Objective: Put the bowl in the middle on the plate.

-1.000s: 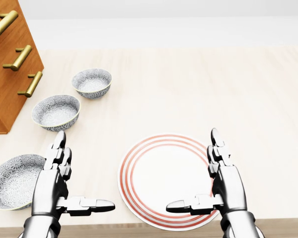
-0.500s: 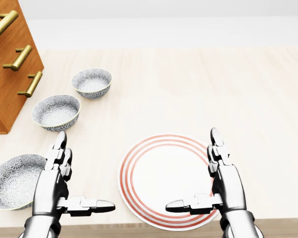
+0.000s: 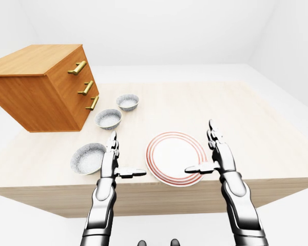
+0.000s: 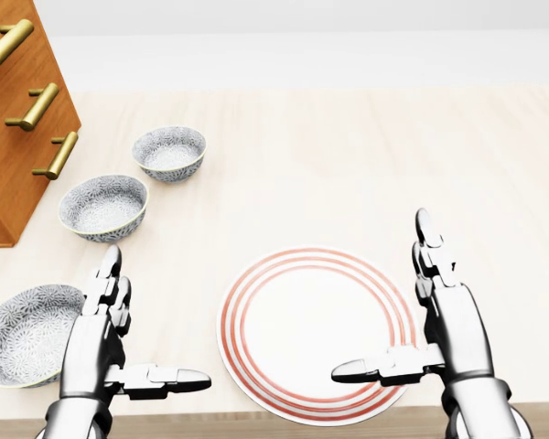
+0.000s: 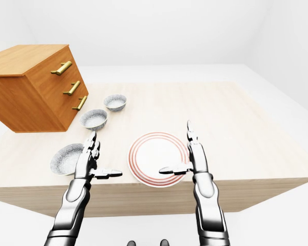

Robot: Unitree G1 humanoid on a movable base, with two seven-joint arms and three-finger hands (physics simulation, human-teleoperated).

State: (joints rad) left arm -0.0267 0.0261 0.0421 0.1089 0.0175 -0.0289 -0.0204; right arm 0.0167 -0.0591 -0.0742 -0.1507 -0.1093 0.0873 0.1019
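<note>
- One middle bowl point(image 4: 103, 207): small, round, ceramic, grey-and-white patterned with a pale rim. It is stood upright on its base with the mouth turned straight up. The outline is circular, so the only axis to be read is the vertical one through base and mouth.
- Position: the bowl is set on the table at the left of the head view, near the lower corner of the chest of drawers. It is well apart from the plate and from the right hand, but close to the left hand's fingertips.
- One far bowl point(image 4: 169, 152) and one near bowl point(image 4: 27, 334), in the same pattern, the near one wider and shallower. The three are ranged in a line running from bottom left to upper right in the head view. The middle bowl lies between the other two, and none are touching.
- One plate point(image 4: 293, 320): white, round, flat, ringed in red near the rim. It is laid flat close to the table's bottom edge in the head view.
- One left hand point(image 4: 91, 352): silver, five-fingered. It is held wide open, with the fingers stretched toward the top of the view and the thumb put out sideways toward the plate. Nothing is gripped. It is placed between the near bowl and the plate.
- One right hand point(image 4: 457, 338): likewise spread open with nothing held. Its thumb is pointed left over the plate's right rim, and contact with the plate cannot be told.
- One chest of drawers point(image 3: 41, 87): orange-brown wood, fitted with three brass handles point(image 3: 85, 87). It is stood at the table's left.
- One table point(image 4: 366, 165): topped in pale wood grain.
</note>
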